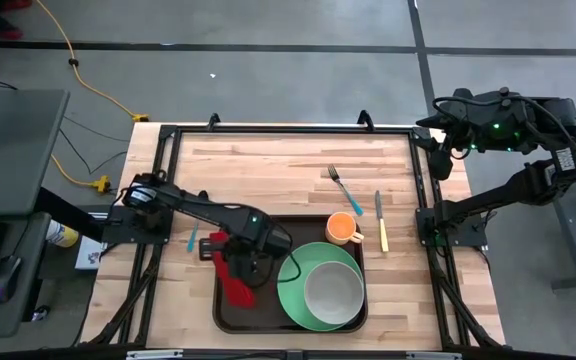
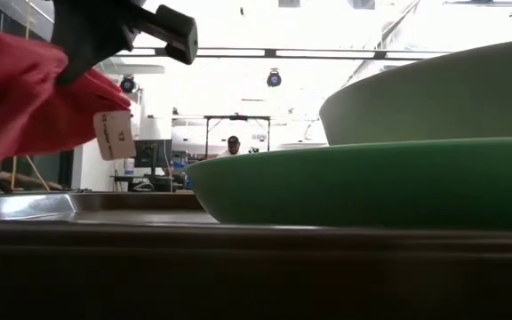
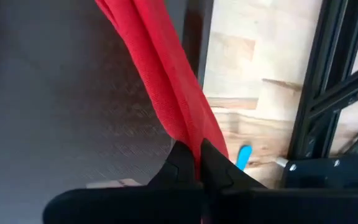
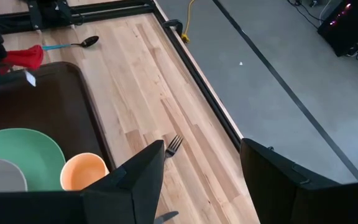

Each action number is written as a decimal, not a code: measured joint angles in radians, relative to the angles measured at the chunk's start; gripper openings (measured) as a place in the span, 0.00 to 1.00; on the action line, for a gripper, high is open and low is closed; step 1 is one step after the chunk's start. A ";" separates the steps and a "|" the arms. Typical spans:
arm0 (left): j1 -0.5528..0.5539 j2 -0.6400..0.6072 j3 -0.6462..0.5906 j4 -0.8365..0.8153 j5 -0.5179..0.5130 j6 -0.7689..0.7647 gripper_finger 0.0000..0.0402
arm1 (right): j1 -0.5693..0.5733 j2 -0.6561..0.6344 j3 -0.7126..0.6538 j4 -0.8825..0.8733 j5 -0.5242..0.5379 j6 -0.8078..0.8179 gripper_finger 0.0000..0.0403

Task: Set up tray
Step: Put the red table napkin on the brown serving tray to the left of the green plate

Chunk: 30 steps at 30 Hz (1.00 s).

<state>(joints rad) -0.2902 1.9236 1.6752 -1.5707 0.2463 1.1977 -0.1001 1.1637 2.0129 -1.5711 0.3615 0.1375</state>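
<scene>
Left gripper (image 1: pixel 230 262) clenched on red napkin (image 1: pixel 236 283) above tray (image 1: pixel 224 310).
Best lowered flat onto bare tray floor, clear of green plate (image 1: pixel 293 295).

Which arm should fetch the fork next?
Right. The fork lies on the table's right half nearer the free, open right gripper; the left gripper is shut on the red napkin.

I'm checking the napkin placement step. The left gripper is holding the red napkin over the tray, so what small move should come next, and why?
Probably lower and release. The left gripper is shut on the red napkin, which hangs over the bare left part of the tray, beside the green plate. Lowering slightly before opening should lay the cloth flat there rather than bunched. The right gripper waits open at the far right corner.
</scene>
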 joint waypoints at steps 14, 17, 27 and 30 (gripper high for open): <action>-0.006 0.143 0.144 0.023 -0.030 0.168 0.04 | 0.000 0.000 0.000 0.000 -0.033 0.001 0.47; -0.005 0.196 0.200 0.040 -0.029 0.187 0.04 | 0.000 0.000 0.000 0.000 -0.039 0.001 0.47; -0.005 0.265 0.213 0.057 -0.028 0.189 0.04 | 0.000 0.000 0.000 0.000 -0.058 -0.005 0.47; -0.005 0.268 0.214 0.084 -0.029 0.186 0.04 | 0.000 0.000 0.000 0.000 -0.066 -0.007 0.47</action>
<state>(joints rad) -0.2947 2.1920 1.8889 -1.4866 0.2176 1.3839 -0.1001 1.1641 2.0129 -1.5711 0.2952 0.1309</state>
